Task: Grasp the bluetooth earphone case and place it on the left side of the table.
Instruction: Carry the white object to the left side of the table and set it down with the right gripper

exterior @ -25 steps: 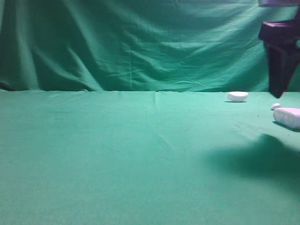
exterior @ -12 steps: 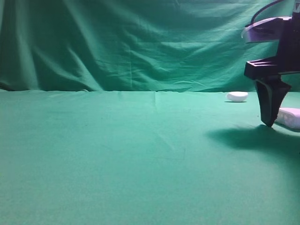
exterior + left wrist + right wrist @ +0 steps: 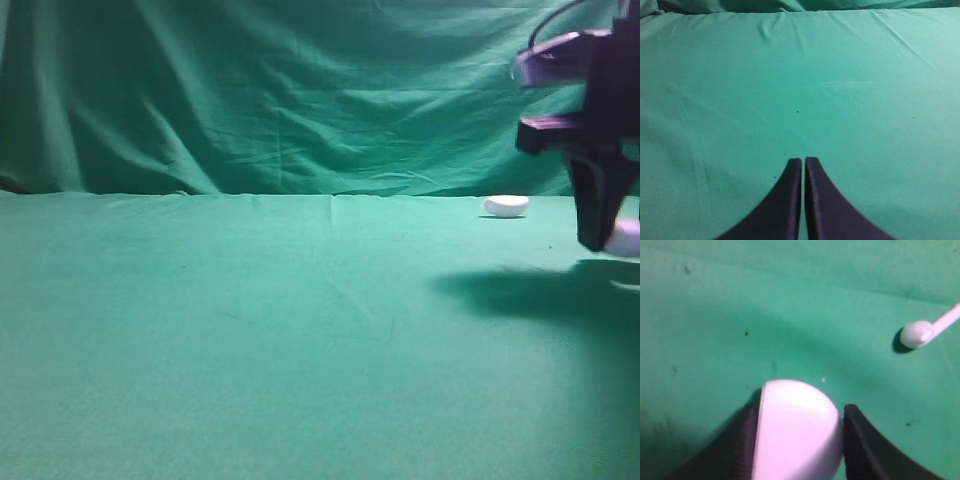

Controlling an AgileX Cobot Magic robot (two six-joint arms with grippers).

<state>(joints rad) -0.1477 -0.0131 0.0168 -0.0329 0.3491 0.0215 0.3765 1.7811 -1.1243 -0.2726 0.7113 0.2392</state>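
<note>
Earphone case (image 3: 796,429) clamped between right gripper (image 3: 799,440) fingers (image 3: 863,442), 3 o'clock edge of surface (image 3: 250,320). Likely light, rigid, slippery; grip mid-body flanks. Left gripper (image 3: 803,167) fingers pressed together, empty.

table (image 3: 250,330): matt green cloth, faintly creased | bluetooth earphone case (image 3: 797,432): smooth glossy white plastic

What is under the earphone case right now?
The case sits between the right gripper fingers; around it shows green table cloth and a dark shadow. Directly beneath is hidden by the case itself.
</note>
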